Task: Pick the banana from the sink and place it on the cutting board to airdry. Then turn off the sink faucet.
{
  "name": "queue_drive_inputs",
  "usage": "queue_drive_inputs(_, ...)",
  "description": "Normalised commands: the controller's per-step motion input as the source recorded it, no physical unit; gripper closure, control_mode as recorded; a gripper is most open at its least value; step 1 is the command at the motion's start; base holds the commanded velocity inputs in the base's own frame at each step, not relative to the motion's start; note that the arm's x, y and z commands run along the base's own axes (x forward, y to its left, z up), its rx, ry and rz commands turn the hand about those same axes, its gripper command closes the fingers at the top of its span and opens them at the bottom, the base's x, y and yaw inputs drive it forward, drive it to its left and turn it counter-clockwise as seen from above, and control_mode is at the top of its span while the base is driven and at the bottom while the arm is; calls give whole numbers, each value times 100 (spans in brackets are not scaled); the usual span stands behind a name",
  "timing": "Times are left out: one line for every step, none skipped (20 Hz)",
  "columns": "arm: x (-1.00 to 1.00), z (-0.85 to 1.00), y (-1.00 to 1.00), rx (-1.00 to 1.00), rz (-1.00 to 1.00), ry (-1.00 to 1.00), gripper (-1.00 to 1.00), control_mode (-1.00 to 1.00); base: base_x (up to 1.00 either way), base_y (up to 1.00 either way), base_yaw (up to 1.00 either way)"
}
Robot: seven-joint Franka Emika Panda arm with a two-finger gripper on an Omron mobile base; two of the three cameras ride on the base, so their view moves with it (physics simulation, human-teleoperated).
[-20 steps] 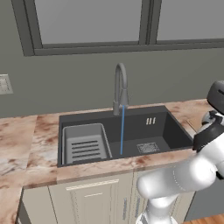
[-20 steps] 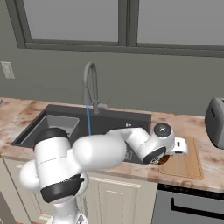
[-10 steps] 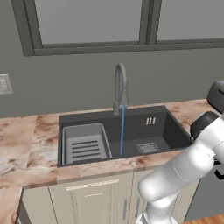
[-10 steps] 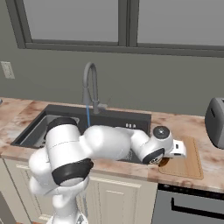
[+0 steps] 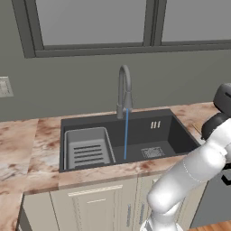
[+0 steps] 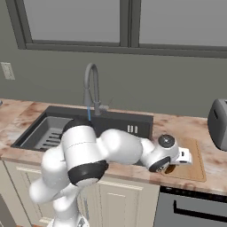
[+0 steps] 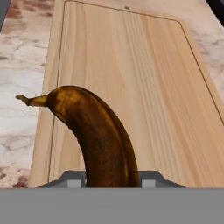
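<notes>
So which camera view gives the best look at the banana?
The hand view: the banana is large and close there, dark brown, with its stem past the cutting board's left edge. In the right base view a small brown bit shows under the hand. The left base view gives no clear look at it.

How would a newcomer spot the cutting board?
Start at the dark sink under the window and go right along the marbled counter. The cutting board is the flat tan wooden rectangle before the toaster, plain-grained with a rim groove, unlike the mottled stone.
</notes>
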Motion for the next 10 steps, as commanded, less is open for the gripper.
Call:
queue_drive_inputs(6, -23, -29, 0, 1, 0, 100, -100, 0, 0, 0)
queue_drive_inputs(6, -23, -26, 0, 1, 0, 100, -100, 0, 0, 0)
queue_drive_inputs(9, -23, -21, 0, 1, 0, 100, -100, 0, 0, 0)
queue_drive_inputs(11, -24, -16, 0, 1, 0, 100, -100, 0, 0, 0)
queue_drive_inputs(13, -25, -10, 0, 1, 0, 100, -100, 0, 0, 0)
queue_drive_inputs(15, -25, -4, 0, 1, 0, 100, -100, 0, 0, 0)
queue_drive_inputs(19, -25, 0, 0, 1, 0, 100, -100, 0, 0, 0)
queue_drive_inputs(21, -27, 0, 0, 1, 0, 100, -100, 0, 0, 0)
queue_drive_inputs(21, -29, 0, 0, 0, 0, 100, -100, 0, 0, 0)
queue_drive_inputs(21, -31, 0, 0, 0, 0, 100, -100, 0, 0, 0)
